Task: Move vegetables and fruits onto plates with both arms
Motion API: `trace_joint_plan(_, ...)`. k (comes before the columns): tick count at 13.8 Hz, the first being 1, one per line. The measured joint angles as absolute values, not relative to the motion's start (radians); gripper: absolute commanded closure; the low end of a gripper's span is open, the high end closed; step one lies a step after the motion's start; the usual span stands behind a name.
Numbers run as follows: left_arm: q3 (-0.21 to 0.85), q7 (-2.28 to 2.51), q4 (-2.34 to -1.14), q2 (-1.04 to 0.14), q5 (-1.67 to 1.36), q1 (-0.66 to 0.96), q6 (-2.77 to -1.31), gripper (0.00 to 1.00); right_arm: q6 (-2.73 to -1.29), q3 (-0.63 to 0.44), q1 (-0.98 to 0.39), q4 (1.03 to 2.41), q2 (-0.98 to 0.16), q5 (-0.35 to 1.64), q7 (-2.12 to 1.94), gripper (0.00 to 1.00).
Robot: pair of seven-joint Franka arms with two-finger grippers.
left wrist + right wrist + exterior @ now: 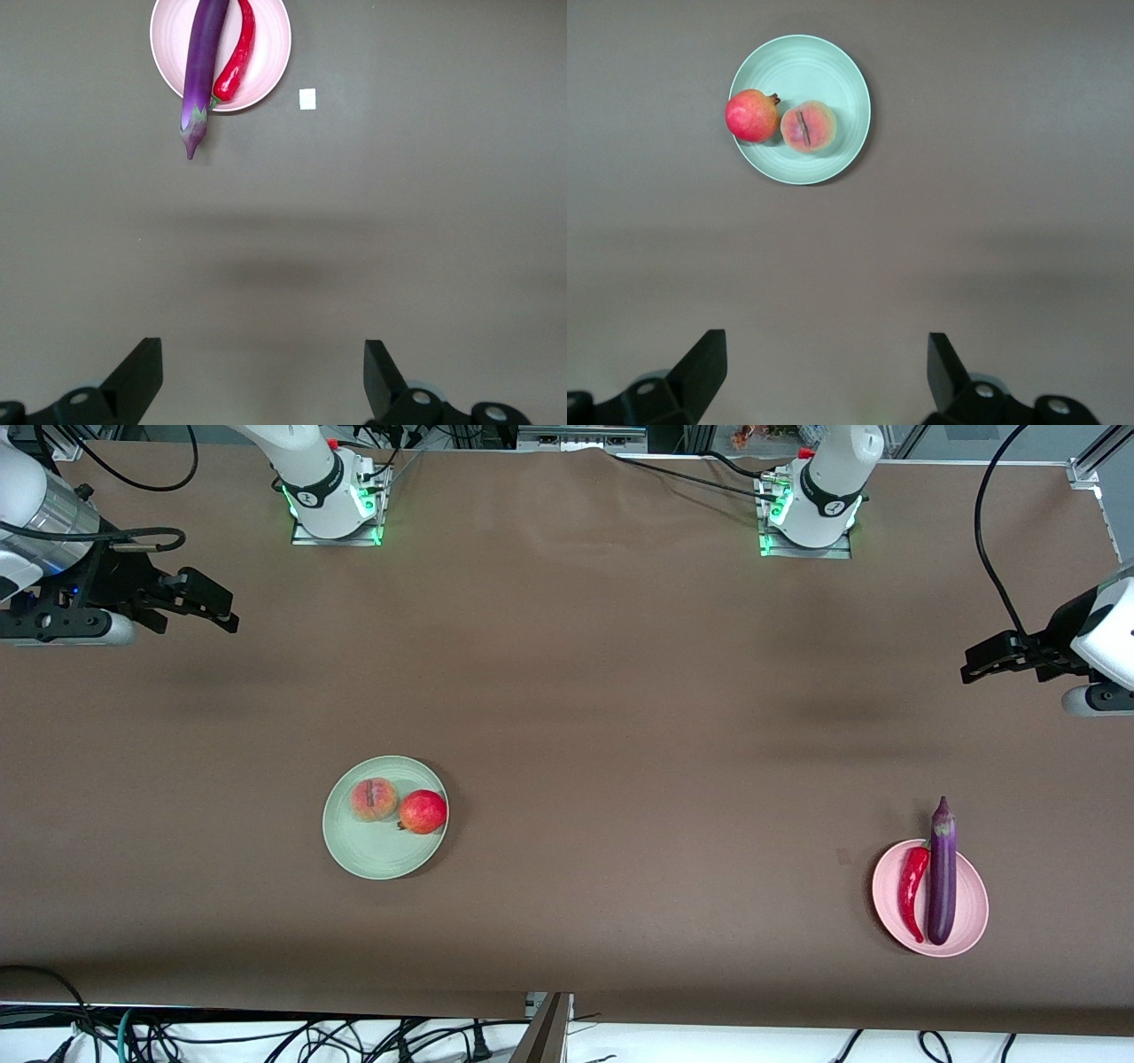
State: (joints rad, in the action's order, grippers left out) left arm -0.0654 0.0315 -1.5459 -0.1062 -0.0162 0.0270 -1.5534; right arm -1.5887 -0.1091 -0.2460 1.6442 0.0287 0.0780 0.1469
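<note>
Nearest, pale pink round matte plate [970, 921] holds long glossy purple eggplant [942, 872] beside curved red chili pepper [912, 890]; pale mint green plate [372, 859] holds creased orange-pink peach [373, 799] touching round red pomegranate [423, 812]. Left gripper [983, 662] and right gripper [213, 607] hover over bare brown table [620, 735], jaws wide, empty.

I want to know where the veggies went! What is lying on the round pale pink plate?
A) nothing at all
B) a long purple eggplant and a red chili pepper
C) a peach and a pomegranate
B: the long glossy purple eggplant and the curved red chili pepper lie side by side on the round pale pink plate.
</note>
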Motion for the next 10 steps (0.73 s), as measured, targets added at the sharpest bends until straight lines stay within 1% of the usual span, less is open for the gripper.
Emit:
trace_joint_plan(1, -0.065, 0.031, -1.547, -0.107, -0.016, 0.025, -1.554, 0.00, -1.589, -0.057, -0.197, 1.633, 0.022, 0.077, 0.144, 0.00)
trace_joint_plan(2, -0.065, 0.031, -1.548, -0.108, -0.016, 0.025, -1.554, 0.00, -1.589, -0.035, -0.175, 1.621, 0.017, 0.077, 0.141, 0.00)
trace_joint_plan(10, -0.064, 0.031, -1.546, -0.115, -0.016, 0.029, -1.568, 0.00, -1.575, -0.023, -0.166, 1.594, -0.005, 0.001, 0.075, 0.00)
